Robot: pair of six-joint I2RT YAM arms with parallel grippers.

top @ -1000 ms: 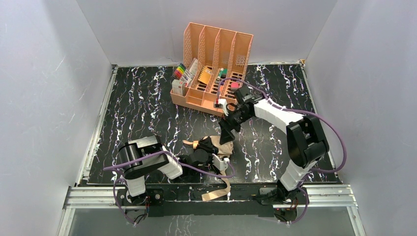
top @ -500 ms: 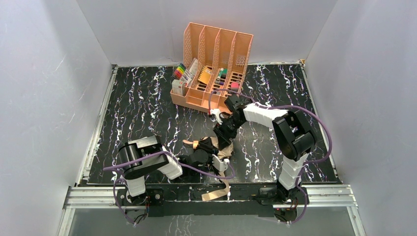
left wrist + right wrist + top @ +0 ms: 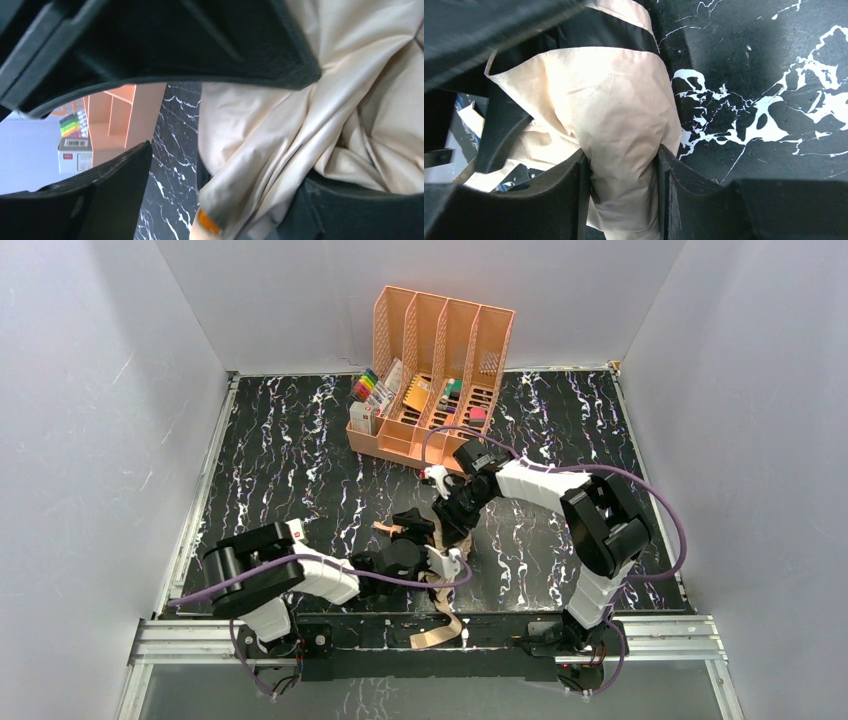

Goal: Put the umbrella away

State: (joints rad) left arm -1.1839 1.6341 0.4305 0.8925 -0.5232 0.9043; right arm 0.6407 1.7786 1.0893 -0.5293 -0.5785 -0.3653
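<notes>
R gripper [image 3: 622,160]: jaws pinching a tan fold of the umbrella [image 3: 619,100], fabric bunched btwn both fingers. Black face shows at 12 o'clock of that fold. L gripper [image 3: 190,115]: jaws spread, clamping nothing; tan fabric lies against the right finger, at 3 o'clock in its wrist view. Top view: R gripper sits approx. 1 o'clock of L gripper, just beside it. Umbrella lies crumpled on the black marbled table [image 3: 280,470] near its 6 o'clock edge, btwn the two arms; a tan strip hangs over that edge. Peach file organizer [image 3: 430,340] at 12 o'clock, well apart.
</notes>
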